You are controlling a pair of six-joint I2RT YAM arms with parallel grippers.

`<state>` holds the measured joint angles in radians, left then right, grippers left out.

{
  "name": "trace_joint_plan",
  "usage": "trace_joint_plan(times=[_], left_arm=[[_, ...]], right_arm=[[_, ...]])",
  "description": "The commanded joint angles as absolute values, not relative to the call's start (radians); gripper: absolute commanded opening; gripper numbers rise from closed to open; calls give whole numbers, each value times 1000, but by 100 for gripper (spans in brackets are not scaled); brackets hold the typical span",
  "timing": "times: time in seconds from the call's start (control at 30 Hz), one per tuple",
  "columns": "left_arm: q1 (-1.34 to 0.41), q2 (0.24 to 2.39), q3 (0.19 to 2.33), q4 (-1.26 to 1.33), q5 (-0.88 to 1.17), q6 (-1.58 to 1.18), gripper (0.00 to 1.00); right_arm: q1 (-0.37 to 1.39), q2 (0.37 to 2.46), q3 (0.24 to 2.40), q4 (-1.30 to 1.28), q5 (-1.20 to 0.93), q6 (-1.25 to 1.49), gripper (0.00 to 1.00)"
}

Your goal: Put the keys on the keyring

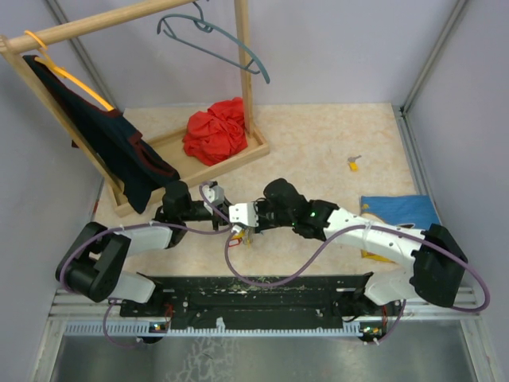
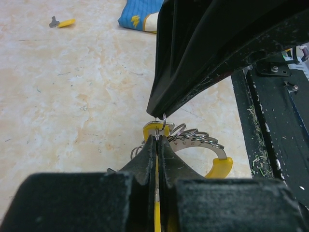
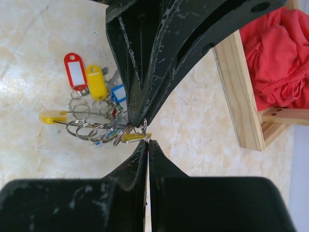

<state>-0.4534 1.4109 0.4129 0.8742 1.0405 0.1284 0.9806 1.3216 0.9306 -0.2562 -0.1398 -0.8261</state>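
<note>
Keyring (image 2: 193, 144) is held up over the table, keys (image 3: 96, 82) bunched along it. Left gripper (image 2: 158, 140) pinches its yellow end steady. Right gripper (image 3: 147, 144) is nipped shut tip-to-tip there, probably working the opening.

Soft, even light falls from overhead, so the pale table (image 1: 318, 143) looks bright all round the jaws. Shadows are faint, no more than a thin grey smudge under the keys (image 3: 91, 96) left of the jaws in the right wrist view. In its own camera the left gripper (image 2: 157, 139) blurs into soft black blocks behind the tips. The keyring (image 2: 198, 142) just past the tips is sharp, its metal glinting. The right gripper (image 2: 159, 112) looms dark above the tips, with only dust specks showing on it. From above, the middle is crisp. The wall posts (image 1: 433, 56) lean outward towards the corners, and the floor strip (image 1: 254, 358) past the table's near edge is dim.
</note>
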Motion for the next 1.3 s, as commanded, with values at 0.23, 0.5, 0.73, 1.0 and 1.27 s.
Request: trace_joint_plan(times=[0.23, 0.5, 0.73, 1.0, 1.27], left_arm=[[-446, 1391, 416, 905, 1018, 102, 0], [-446, 1396, 399, 971, 1009, 70, 0], [-444, 1395, 388, 999, 996, 62, 0], [-439, 1391, 383, 995, 992, 78, 0], [-438, 1384, 383, 982, 992, 88, 0]], right_arm=[[992, 1295, 807, -134, -91, -763, 0], [994, 1361, 800, 10, -171, -732, 0], [990, 1352, 811, 4, -122, -719, 0], [986, 1252, 809, -71, -26, -640, 21], [984, 1145, 747, -25, -67, -552, 29]])
